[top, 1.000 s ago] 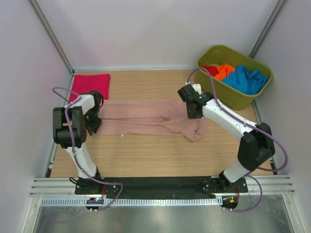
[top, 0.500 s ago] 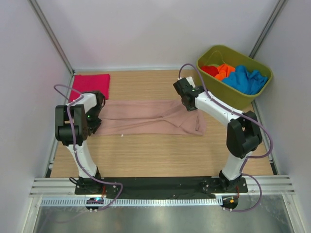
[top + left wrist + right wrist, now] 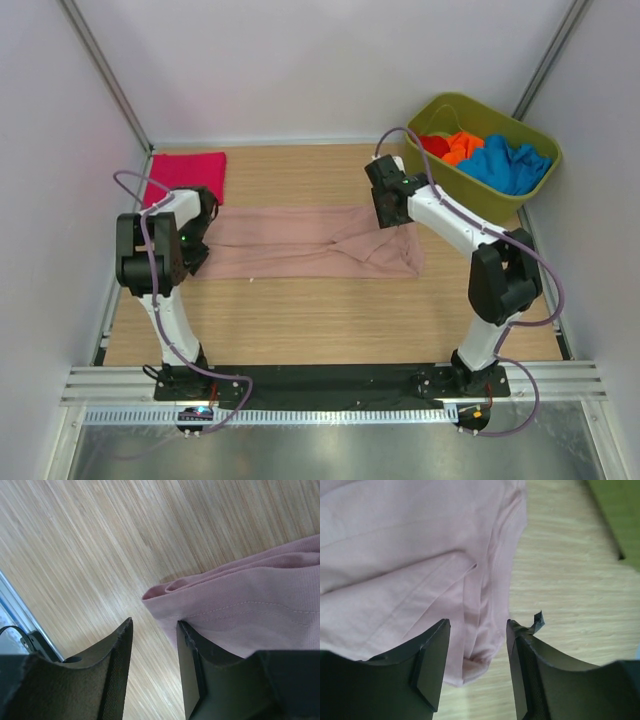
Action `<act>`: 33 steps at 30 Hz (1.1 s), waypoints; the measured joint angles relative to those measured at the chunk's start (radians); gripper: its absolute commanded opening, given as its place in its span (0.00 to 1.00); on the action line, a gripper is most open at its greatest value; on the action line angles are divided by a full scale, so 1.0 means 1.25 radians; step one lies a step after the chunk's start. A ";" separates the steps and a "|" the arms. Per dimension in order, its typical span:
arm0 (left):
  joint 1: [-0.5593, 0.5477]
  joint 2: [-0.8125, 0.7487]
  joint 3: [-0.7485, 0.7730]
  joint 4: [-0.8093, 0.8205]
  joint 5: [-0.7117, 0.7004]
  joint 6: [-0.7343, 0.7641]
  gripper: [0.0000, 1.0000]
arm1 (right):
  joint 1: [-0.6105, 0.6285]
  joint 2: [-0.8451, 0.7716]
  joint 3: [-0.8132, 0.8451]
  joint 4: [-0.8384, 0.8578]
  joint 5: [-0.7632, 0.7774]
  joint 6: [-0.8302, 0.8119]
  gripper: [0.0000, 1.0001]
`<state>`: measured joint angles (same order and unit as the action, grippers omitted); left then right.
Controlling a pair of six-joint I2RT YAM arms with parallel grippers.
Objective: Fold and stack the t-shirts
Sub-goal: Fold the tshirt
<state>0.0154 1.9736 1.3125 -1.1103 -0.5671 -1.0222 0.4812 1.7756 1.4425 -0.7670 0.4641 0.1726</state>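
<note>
Dusty-pink t-shirt (image 3: pixel 300 243) lies in a long creased strip; left tool (image 3: pixel 154 626) and right tool (image 3: pixel 477 625) gape empty.

left arm (image 3: pixel 160 300) rising from near-left base, folding sharply at elbow, forearm reaching toward far side. left gripper (image 3: pixel 196 240) pointing down and sitting low, jaws standing apart; in wrist view, fingers (image 3: pixel 112 670) showing clear gap between them. right arm (image 3: pixel 455 225) rising from near-right base, bending at elbow, forearm stretching far and left toward centre. right gripper (image 3: pixel 388 208) angling down, jaws parted; in wrist view, fingers (image 3: pixel 427 665) spreading wide.
</note>
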 measured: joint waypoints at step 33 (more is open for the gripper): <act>0.041 0.132 0.184 -0.109 -0.009 0.028 0.43 | -0.176 -0.249 -0.499 0.284 -0.565 0.049 0.69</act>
<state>0.0662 2.1384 1.5421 -1.2465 -0.5789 -0.9871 0.2615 1.4639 0.8188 -0.4118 -0.2420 0.2344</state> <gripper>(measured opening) 0.429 0.702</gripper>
